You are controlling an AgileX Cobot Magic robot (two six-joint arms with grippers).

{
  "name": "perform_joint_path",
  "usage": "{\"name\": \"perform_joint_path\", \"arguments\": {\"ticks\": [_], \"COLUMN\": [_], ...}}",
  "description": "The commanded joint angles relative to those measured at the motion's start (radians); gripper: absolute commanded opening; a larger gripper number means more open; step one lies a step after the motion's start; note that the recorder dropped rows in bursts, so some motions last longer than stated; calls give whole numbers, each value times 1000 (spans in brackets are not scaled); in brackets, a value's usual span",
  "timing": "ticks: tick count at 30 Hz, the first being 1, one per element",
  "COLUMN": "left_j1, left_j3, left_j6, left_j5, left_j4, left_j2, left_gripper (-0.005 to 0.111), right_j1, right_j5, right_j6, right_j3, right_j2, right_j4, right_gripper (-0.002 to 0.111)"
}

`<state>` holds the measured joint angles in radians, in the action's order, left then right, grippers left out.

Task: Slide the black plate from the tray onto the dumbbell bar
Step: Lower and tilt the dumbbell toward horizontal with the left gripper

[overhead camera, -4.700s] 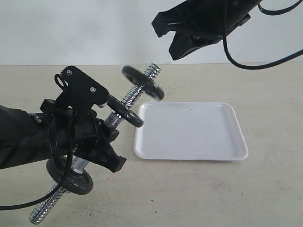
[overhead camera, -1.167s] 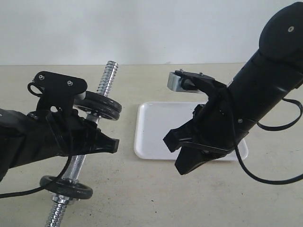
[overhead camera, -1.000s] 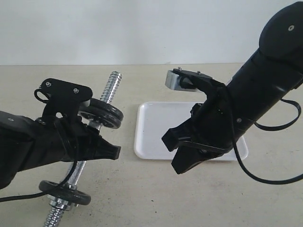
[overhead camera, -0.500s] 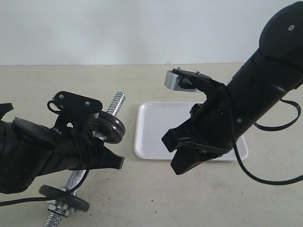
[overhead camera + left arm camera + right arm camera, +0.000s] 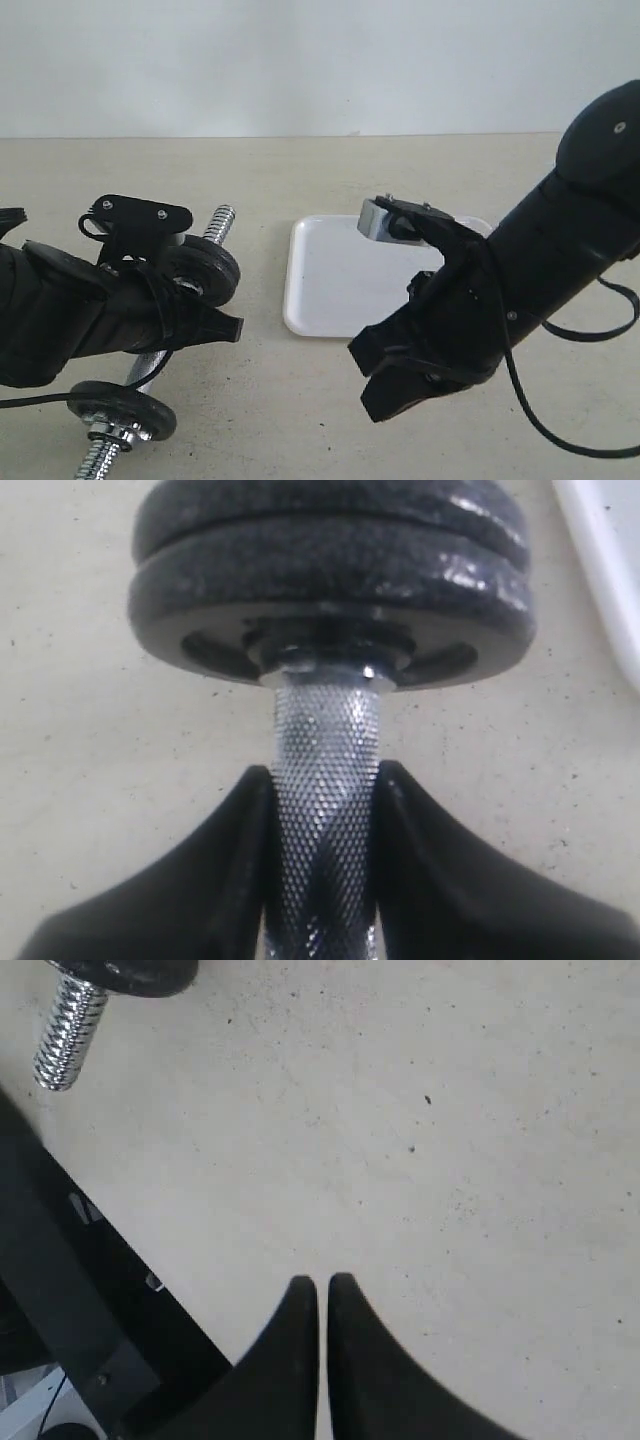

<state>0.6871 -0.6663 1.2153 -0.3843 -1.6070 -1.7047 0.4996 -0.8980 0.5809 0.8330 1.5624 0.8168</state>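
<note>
Two round matte-black plates [image 5: 330, 575] are sitting stacked on the knurled chrome dumbbell bar [image 5: 325, 720] that the left hand [image 5: 326, 780] is clamping; the right hand [image 5: 322, 1285] is hovering closed, empty.

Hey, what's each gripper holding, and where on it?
The left gripper clamps the dumbbell bar on its knurled middle, beside the black plates. The right gripper is shut, holding nothing.

Three black plates [image 5: 330, 575] I count, one bar [image 5: 327, 770], one white tray [image 5: 325, 285], two tools [image 5: 322, 1284], one desk [image 5: 290, 420].
</note>
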Motion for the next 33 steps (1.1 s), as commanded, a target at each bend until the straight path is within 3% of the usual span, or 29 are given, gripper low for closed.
{"name": "perform_joint_path", "arguments": {"ticks": [1, 15, 33], "left_j1": [-20, -26, -97], "left_j3": [-63, -250, -301], "left_j6": [-53, -188, -272], "left_j5": [-47, 71, 63], "left_j4": [101, 101, 97], "left_j2": [38, -151, -187], "left_gripper": [4, 4, 4], "right_j1": [0, 0, 0], "right_j5": [60, 60, 64], "right_j6": [99, 286, 362], "right_j3": [-68, -169, -184], "right_j2": [-6, -6, -6], "right_j4": [88, 226, 291], "right_gripper": [0, 0, 0]}}
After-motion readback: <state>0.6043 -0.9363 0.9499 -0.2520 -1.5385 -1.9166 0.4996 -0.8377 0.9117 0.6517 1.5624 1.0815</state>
